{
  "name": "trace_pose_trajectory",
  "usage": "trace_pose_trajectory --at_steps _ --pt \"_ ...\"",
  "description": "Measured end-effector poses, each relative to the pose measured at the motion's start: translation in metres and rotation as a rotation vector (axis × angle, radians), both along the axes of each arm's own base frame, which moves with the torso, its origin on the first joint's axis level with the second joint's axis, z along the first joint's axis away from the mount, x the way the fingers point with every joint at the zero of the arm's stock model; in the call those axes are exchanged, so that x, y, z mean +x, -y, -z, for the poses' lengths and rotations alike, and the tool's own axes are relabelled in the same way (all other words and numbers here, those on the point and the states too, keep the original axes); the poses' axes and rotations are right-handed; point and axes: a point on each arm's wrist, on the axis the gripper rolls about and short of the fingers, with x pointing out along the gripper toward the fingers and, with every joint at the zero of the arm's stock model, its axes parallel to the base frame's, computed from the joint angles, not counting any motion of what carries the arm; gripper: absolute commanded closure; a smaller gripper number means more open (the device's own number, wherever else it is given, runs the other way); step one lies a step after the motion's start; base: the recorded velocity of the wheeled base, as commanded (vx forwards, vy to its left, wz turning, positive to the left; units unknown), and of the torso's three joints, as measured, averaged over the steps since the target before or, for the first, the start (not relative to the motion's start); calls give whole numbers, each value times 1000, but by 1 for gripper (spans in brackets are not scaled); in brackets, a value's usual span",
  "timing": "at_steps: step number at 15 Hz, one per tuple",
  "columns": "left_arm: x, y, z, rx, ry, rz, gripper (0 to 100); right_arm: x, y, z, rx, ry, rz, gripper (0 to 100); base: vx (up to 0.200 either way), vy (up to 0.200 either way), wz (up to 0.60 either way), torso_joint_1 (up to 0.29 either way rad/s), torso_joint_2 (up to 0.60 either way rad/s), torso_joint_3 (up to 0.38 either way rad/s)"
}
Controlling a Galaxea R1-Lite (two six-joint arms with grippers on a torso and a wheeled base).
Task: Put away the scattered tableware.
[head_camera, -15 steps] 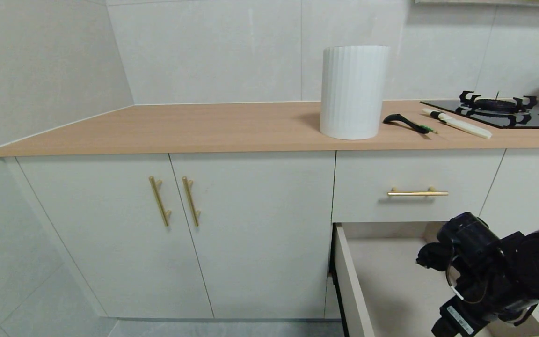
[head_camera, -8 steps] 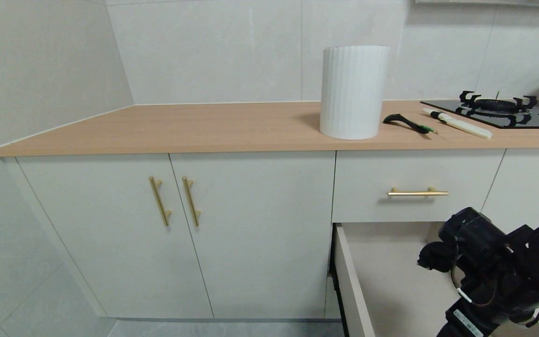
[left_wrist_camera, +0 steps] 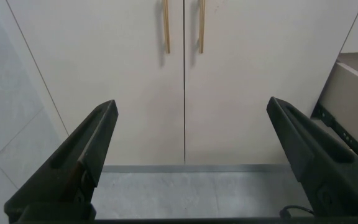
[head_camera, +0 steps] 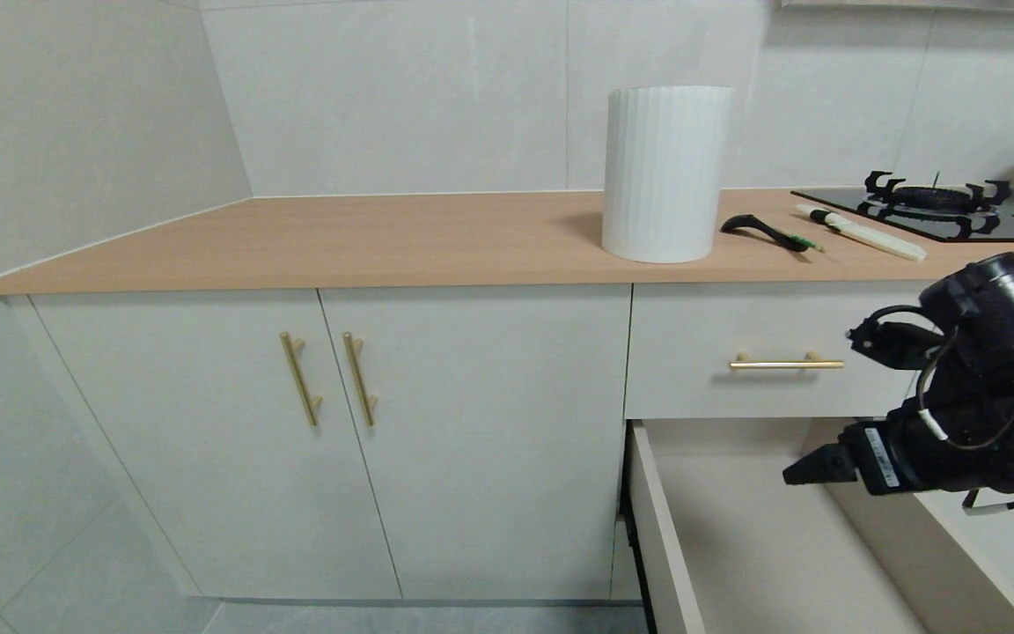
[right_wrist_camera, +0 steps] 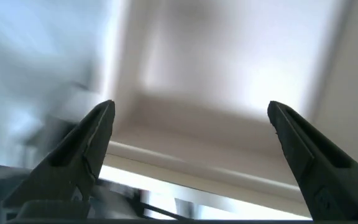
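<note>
Gaping right pincer, illegible wrist label

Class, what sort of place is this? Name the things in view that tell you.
Most likely a home kitchen: a gas hob set into a wooden countertop, with cupboard doors and an open drawer below.

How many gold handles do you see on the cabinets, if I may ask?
3: left door handle and right door handle, side by side; drawer handle on the closed drawer. The open drawer may hide another.
</note>
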Motion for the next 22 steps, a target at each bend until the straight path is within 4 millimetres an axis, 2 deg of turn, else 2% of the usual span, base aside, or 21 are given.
trace_pose_trajectory --at_steps 4,8,11,22 --pt "0 0 0 0 0 0 0 -6 12 -20 17 110 29 0 0 0 0 0 0 0" --pt "0 0 0 0 0 0 0 -10 15 -19 -19 124 36 0 0 0 0 13 -44 -31" --pt "0 0 0 0 0 0 0 -11 16 -20 -19 130 36 0 0 0 0 46 -235 -253" --pt "0 0 0 0 0 0 0 -11 15 -18 -23 122 29 0 0 0 0 184 -481 -286"
